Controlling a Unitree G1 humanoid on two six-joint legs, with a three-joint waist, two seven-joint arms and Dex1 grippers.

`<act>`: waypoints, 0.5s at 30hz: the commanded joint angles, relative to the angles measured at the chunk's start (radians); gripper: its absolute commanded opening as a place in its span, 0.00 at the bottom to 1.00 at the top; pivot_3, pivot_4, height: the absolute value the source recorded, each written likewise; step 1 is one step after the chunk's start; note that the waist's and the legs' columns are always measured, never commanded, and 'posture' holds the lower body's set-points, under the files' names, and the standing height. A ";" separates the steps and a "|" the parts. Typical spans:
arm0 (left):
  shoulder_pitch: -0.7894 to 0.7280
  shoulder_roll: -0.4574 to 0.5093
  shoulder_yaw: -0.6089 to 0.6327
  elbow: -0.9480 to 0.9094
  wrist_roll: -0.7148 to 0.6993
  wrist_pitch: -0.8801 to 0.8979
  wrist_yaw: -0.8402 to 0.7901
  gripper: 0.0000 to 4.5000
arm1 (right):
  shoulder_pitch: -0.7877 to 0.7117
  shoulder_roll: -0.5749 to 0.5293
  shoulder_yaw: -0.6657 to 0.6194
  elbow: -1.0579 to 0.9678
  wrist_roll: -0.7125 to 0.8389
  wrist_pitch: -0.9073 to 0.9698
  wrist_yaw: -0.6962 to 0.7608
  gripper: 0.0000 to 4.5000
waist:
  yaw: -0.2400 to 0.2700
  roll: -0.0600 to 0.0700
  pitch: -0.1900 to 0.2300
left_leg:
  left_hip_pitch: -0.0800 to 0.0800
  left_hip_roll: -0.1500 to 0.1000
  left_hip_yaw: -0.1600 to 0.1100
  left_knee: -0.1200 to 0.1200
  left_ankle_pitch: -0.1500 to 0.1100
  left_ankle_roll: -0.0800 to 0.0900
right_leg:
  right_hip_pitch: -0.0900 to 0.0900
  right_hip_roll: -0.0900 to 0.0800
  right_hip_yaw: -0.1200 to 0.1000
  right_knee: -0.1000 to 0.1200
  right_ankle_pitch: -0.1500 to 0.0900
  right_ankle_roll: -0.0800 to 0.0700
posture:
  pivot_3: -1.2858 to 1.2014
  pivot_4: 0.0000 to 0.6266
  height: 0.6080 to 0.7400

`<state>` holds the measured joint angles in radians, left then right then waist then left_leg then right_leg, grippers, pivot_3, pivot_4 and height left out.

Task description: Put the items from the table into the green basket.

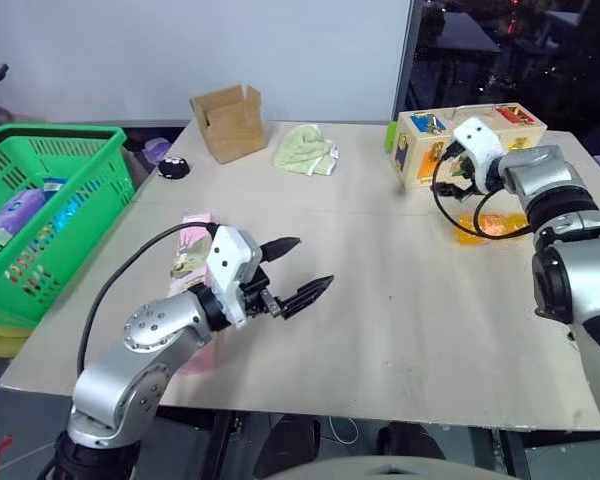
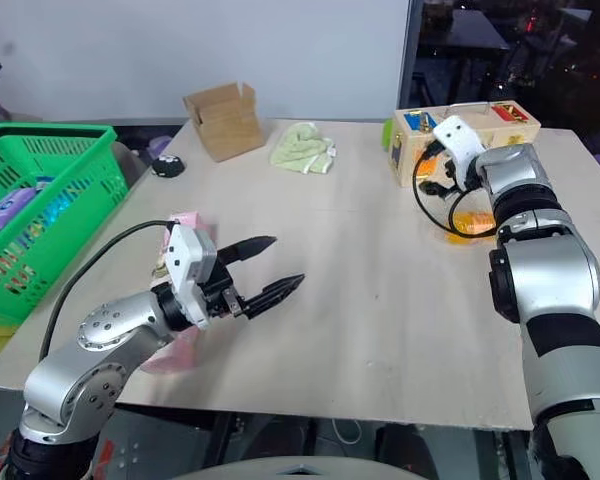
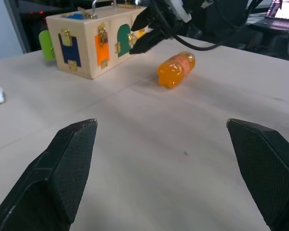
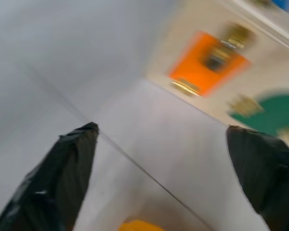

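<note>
While goods already lie in the basket, two items remain.
Left gripper: near edge, jaws wide, empty.
Pink carton: on the table, at 9 o'clock of that gripper, partly under the arm.
Green basket: off the table's edge at 9 o'clock.
Orange bottle: lying far at 2 o'clock.
Right gripper: at the front of the wooden box, jaws spread, nothing held.

A plain white wall stands beyond the far edge of my view. To its right a dark window shows faint points of light and dim shapes behind the glass. Under the near edge the floor is dark grey. The light is soft and even. At the far right a laptop screen glows.
</note>
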<state>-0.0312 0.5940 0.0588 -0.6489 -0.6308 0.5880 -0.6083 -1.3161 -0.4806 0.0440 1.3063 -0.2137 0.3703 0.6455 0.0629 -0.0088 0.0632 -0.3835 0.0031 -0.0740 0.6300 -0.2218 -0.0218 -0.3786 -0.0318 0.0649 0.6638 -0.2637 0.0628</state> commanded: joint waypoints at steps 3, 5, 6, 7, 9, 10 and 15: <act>-0.015 -0.008 -0.005 -0.004 0.006 -0.026 -0.008 1.00 | -0.044 0.000 -0.032 -0.046 0.033 0.184 -0.131 0.98 | -0.013 0.000 0.000 | 0.000 0.000 0.001 0.000 0.000 0.000 | 0.000 0.000 0.001 0.000 0.000 0.000 | 0.58 0.00 1.00; -0.021 -0.009 -0.008 0.003 0.007 -0.026 -0.013 1.00 | -0.055 -0.007 -0.098 -0.027 0.089 0.239 -0.192 0.98 | -0.022 0.000 0.000 | 0.000 0.000 0.001 0.000 0.000 0.000 | 0.000 0.000 0.001 0.000 0.000 0.000 | 0.57 0.00 1.00; -0.022 -0.009 -0.010 0.007 0.009 -0.028 -0.016 1.00 | -0.057 -0.009 -0.134 -0.016 0.117 0.259 -0.240 0.98 | -0.024 0.000 0.000 | 0.000 0.000 0.001 0.000 0.000 0.000 | 0.000 0.000 0.001 0.000 0.000 0.000 | 0.57 0.00 1.00; -0.023 -0.009 -0.011 0.010 0.011 -0.030 -0.019 1.00 | -0.056 -0.009 -0.175 -0.006 0.147 0.274 -0.303 0.98 | -0.026 0.000 0.000 | 0.000 0.000 0.001 0.000 0.000 0.000 | 0.000 0.000 0.001 0.000 0.000 0.000 | 0.57 0.00 1.00; -0.027 -0.011 -0.015 0.015 0.012 -0.032 -0.021 1.00 | -0.055 -0.004 -0.232 0.005 0.193 0.297 -0.381 0.98 | -0.027 0.000 0.000 | 0.000 0.000 0.001 0.000 0.000 0.000 | 0.000 0.000 0.001 0.000 0.000 0.000 | 0.57 0.00 1.00; -0.029 -0.012 -0.017 0.016 0.013 -0.031 -0.021 1.00 | -0.053 0.002 -0.252 0.010 0.205 0.311 -0.428 0.98 | -0.029 0.000 0.000 | 0.000 0.000 0.001 0.000 0.000 0.000 | 0.000 0.000 0.001 0.000 0.000 0.000 | 0.57 0.00 1.00; -0.018 -0.017 -0.016 0.003 0.013 -0.028 -0.016 1.00 | -0.023 0.003 -0.268 0.020 0.216 0.370 -0.474 0.98 | -0.031 0.000 0.000 | 0.000 0.000 0.002 0.000 0.000 0.000 | 0.000 0.000 0.001 0.000 0.000 0.000 | 0.58 0.00 1.00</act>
<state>-0.0446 0.5793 0.0296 -0.6176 -0.6130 0.5797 -0.6254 -1.3299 -0.4650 -0.2156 1.3454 -0.0067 0.7227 0.1759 0.0318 -0.0088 0.0632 -0.3836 0.0033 -0.0724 0.6298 -0.2219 -0.0214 -0.3789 -0.0316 0.0662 0.6634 -0.2636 0.0630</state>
